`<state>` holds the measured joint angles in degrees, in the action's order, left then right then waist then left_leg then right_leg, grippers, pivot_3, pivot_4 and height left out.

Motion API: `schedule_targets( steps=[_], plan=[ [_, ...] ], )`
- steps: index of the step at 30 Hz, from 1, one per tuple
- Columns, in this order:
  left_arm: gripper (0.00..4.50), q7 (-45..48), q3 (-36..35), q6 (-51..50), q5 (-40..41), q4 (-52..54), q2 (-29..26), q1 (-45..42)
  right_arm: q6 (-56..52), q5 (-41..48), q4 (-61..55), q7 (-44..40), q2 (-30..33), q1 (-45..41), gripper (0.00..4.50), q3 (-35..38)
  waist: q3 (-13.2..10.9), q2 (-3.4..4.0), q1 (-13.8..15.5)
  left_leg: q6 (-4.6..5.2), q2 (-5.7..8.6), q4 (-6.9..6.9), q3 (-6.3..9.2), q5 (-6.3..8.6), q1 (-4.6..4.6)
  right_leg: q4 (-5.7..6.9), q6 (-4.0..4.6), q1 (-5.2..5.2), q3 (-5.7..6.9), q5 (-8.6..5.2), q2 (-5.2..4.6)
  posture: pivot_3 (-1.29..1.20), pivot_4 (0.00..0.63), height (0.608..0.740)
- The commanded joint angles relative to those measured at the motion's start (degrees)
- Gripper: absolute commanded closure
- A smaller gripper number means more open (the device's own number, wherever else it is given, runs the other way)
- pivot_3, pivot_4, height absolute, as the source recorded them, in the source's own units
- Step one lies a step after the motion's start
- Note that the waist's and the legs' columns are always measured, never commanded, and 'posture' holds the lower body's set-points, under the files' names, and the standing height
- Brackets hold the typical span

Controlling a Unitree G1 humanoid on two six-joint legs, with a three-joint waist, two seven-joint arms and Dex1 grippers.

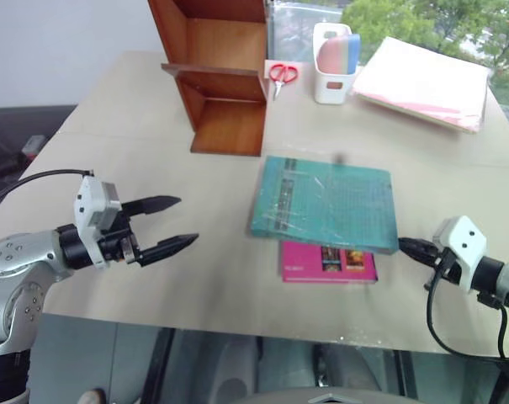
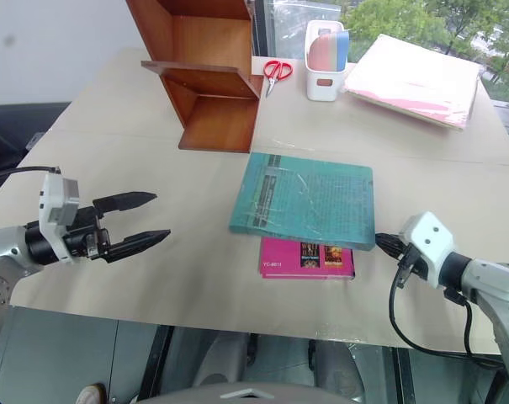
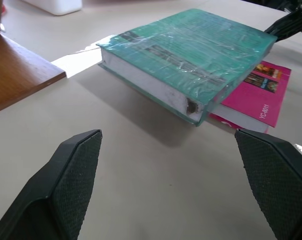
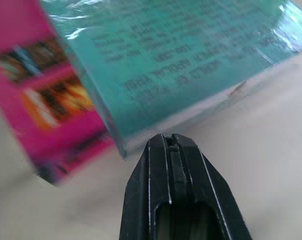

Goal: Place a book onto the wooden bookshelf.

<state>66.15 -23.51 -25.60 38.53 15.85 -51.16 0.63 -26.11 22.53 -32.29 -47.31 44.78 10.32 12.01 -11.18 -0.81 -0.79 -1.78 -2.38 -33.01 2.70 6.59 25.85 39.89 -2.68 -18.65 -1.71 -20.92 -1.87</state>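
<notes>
The teal-green book (image 1: 326,203) in glossy wrap lies flat at mid-table, resting on a smaller magenta-pink book (image 1: 328,263). The wooden bookshelf (image 1: 218,74) stands at the back left of the table, reddish-brown, with an open lower board. My left gripper (image 1: 177,222) hovers open to the left of the book, fingers pointing toward it with nothing between them. My right gripper (image 1: 412,247) is shut, its tip right at the book's near right corner (image 4: 141,135); I cannot tell if it touches.
A white pen holder (image 1: 335,62) and red scissors (image 1: 282,75) sit behind the book beside the shelf. A pink-and-white folder stack (image 1: 425,82) lies at the back right. The table's front edge (image 1: 237,328) runs close below both grippers.
</notes>
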Motion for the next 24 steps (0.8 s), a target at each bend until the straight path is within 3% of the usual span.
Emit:
schedule_targets(
  steps=[1,8,15,20,24],
  plan=[
    [0.0,1.0,0.9,-0.3,0.4,0.5,-1.1,-1.3,-1.1,3.4,-4.7,-1.0,-0.7,-1.1,4.44,-2.3,0.0,0.0,0.0,0.0,0.0,0.0,0.0,0.0,0.0,0.0,0.0,0.0,0.0,0.0,0.0,0.0,0.15,0.74],
    [0.0,1.9,3.7,-1.7,0.3,2.0,-1.3,-0.9,-1.4,2.6,-4.5,-0.3,-1.6,-5.1,4.44,-8.5,0.0,0.0,0.0,0.0,0.0,-0.05,0.01,0.0,-0.01,0.02,0.0,0.0,0.0,0.0,0.0,0.0,0.15,0.74],
    [0.0,1.2,11.9,0.8,-3.8,0.9,0.9,-4.2,0.2,1.2,-4.4,1.5,-1.6,-2.0,4.44,-6.6,0.0,-0.01,0.2,0.0,0.03,-0.08,0.06,0.0,0.02,0.02,0.0,0.0,0.07,0.0,-0.01,0.0,0.15,0.74],
    [0.0,3.4,11.4,1.3,-2.8,-1.5,0.9,-6.1,0.3,4.3,-6.3,-0.1,-0.7,1.0,4.44,-2.6,0.0,0.01,0.0,0.0,0.0,-0.13,0.05,0.0,0.03,0.06,-0.01,0.03,0.05,0.01,0.03,0.0,0.15,0.74],
    [0.0,5.3,9.1,1.6,-1.1,-0.4,0.6,-3.0,-3.0,16.2,-10.2,-3.1,0.5,2.1,4.44,6.6,0.0,0.02,-0.2,0.02,-0.01,-0.12,0.01,0.01,0.05,0.04,-0.01,0.02,0.01,0.01,0.02,0.0,0.15,0.74]
  ],
)
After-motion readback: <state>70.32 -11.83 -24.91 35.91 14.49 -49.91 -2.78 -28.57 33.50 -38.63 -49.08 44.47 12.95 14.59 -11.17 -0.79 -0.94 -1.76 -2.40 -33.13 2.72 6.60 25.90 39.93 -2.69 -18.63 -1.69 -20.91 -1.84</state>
